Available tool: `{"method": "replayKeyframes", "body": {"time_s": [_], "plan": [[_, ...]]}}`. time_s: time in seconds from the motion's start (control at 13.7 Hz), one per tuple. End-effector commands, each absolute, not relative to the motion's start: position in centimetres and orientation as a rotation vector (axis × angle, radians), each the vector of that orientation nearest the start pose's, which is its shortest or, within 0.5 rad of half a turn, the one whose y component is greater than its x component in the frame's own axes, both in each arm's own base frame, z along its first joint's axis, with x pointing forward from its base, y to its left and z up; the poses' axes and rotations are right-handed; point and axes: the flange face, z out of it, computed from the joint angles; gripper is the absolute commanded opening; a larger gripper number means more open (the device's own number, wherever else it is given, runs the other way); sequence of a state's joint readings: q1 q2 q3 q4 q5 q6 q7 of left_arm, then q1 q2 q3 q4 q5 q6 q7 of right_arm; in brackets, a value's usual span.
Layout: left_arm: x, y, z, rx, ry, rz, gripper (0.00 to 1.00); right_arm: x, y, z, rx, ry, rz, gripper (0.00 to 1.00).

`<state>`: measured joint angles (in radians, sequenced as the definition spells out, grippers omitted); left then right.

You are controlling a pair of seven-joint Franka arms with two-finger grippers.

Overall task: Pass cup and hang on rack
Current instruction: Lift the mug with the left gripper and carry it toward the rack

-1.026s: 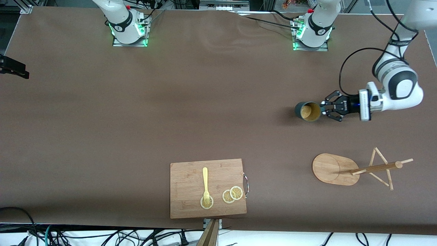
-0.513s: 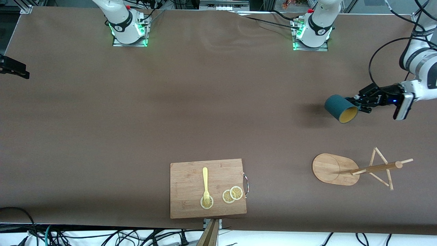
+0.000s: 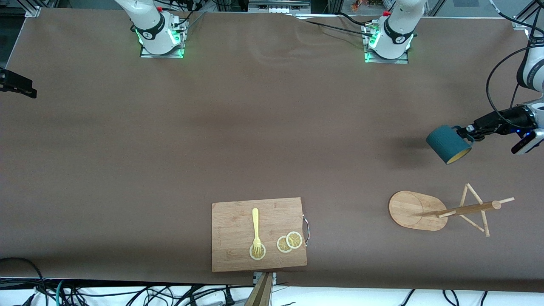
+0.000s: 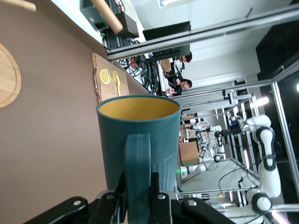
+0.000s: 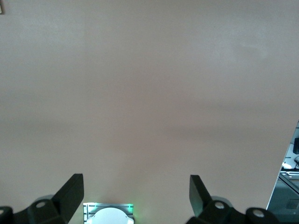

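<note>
Pinching the ribbed teal cup (image 3: pixel 447 143) by its handle, left gripper (image 3: pixel 464 133) hangs above bare table; bamboo rack (image 3: pixel 442 210) nearby; right gripper (image 5: pixel 136 193) waits, spread wide.

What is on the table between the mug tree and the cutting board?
Nothing: the front view shows bare table between the rack and the cutting board.

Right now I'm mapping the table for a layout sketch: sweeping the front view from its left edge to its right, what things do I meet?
Cutting board → fork → lemon slices → rack, with the cup held over the table by the left tool.
</note>
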<state>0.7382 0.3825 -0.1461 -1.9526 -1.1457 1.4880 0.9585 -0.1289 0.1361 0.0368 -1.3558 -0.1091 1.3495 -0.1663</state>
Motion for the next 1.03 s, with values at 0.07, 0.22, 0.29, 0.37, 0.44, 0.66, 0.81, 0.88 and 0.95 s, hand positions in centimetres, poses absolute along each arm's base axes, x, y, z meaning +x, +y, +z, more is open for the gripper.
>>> {"method": "replayKeyframes", "body": {"time_s": [0.07,0.22,0.29,0.37,0.44,0.66,0.81,0.88,0.95], "plan": [[54.6,23.6,30.8,1.715,0.174,0.241,0.00,56.9,-6.8,63.5,-3.200,-0.104,0.231,1.00],[56.1,23.3,30.8,1.686,0.233,0.206,0.00,56.9,-6.7,63.4,-3.199,-0.106,0.233,1.00],[56.9,23.4,31.4,1.683,0.263,0.180,0.00,56.9,-6.8,63.4,-3.199,-0.104,0.233,1.00],[57.6,23.7,31.5,1.679,0.290,0.164,0.00,56.9,-6.8,63.5,-3.200,-0.106,0.231,1.00],[58.5,24.0,31.6,1.676,0.299,0.166,0.00,56.9,-6.9,63.4,-3.199,-0.109,0.233,1.00],[59.9,25.1,30.0,1.662,0.315,0.163,0.00,56.9,-6.9,63.4,-3.199,-0.111,0.234,1.00],[60.5,25.6,30.5,1.675,0.360,0.140,0.00,56.9,-6.9,63.4,-3.199,-0.111,0.234,1.00],[61.0,25.9,31.2,1.685,0.374,0.145,0.00,56.9,-6.9,63.4,-3.198,-0.114,0.234,1.00],[61.1,25.8,31.3,1.683,0.395,0.127,0.00,56.8,-6.9,63.5,-3.199,-0.111,0.231,1.00]]}}
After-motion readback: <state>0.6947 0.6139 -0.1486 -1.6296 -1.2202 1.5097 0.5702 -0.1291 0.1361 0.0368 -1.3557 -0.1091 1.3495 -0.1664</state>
